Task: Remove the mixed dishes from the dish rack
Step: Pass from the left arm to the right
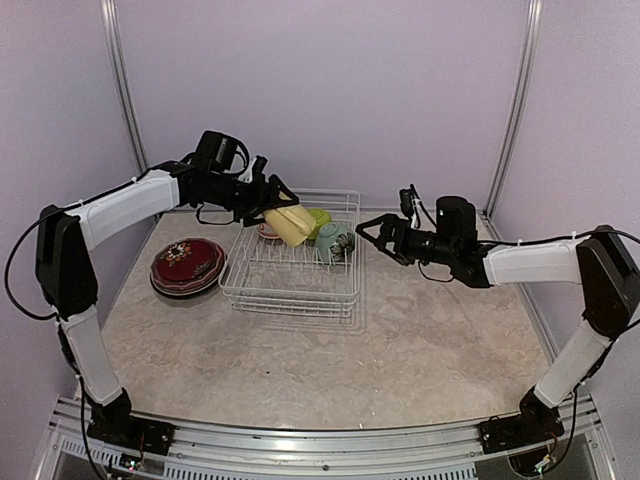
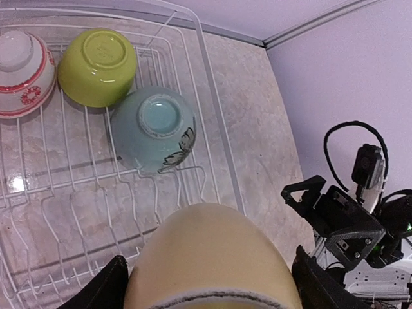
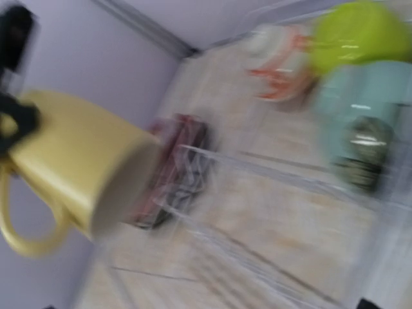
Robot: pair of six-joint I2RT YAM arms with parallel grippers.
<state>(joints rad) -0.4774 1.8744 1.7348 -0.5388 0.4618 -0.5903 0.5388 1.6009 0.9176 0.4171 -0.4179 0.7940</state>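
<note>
My left gripper (image 1: 272, 207) is shut on the pale yellow mug (image 1: 291, 226) and holds it tilted in the air over the far part of the white wire dish rack (image 1: 290, 285). In the left wrist view the mug (image 2: 212, 257) fills the space between my fingers (image 2: 106, 290). Three upturned bowls lie along the rack's far side: lime green (image 2: 98, 66), pale green (image 2: 154, 129) and a pinkish one with red marks (image 2: 22, 74). My right gripper (image 1: 368, 236) hovers open just right of the rack, near the pale green bowl (image 1: 335, 241). The right wrist view is blurred but shows the mug (image 3: 77, 167).
A stack of dark red patterned plates (image 1: 187, 265) rests on the table left of the rack. Purple walls close in the back and both sides. The rack's upright prongs (image 2: 96, 212) stand below the mug.
</note>
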